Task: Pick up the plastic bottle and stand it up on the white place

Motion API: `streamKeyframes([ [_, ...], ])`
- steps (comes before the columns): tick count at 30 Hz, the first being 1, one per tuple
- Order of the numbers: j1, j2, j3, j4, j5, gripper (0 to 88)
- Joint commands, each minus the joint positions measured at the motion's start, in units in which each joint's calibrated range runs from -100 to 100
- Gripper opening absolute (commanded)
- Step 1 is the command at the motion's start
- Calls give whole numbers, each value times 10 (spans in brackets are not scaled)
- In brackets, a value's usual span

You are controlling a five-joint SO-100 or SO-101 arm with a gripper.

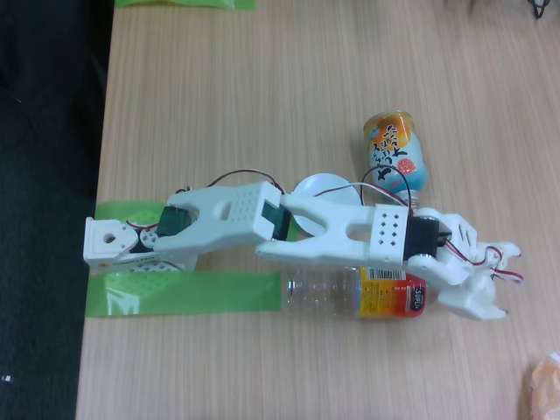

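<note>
On the wooden table (262, 79), seen from above in the fixed view, the white arm (350, 232) stretches from its base near the left edge out toward the right edge. Its links are matte white plastic, blocky and pierced with small holes, with dark motor housings at the joints and thin red and black wires looping along them. The gripper (490, 293) sits at the far right end, past the bottle's label; its white fingers stand apart, and nothing is seen held between them.

The plastic bottle (385, 296) lies on its side just below the arm, toward the table's lower edge. Its body is clear and ribbed and looks empty, and a red and yellow label wraps the right-hand part. The arm covers its upper flank.

The white place (317, 186), a smooth round disc, lies partly under the arm, above the lying bottle and apart from it. Beside the disc, toward the right, a squat bottle (398, 150) with an orange and light-blue label also lies on the wood.

Two strips of glossy green tape (188, 293) run by the arm's base along the left edge.
</note>
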Motion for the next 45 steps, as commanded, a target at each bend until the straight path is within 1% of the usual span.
streamKeyframes([
  [1,-5,-1,-44,54,3,346],
  [6,1,3,-45,100,38,346],
  [11,9,5,-35,102,40,346],
  [15,9,15,-30,144,42,346],
  [20,9,40,-38,145,83,346],
  [29,9,61,-38,141,84,346],
  [34,7,68,-38,107,81,346],
  [45,5,69,-37,107,80,340],
])
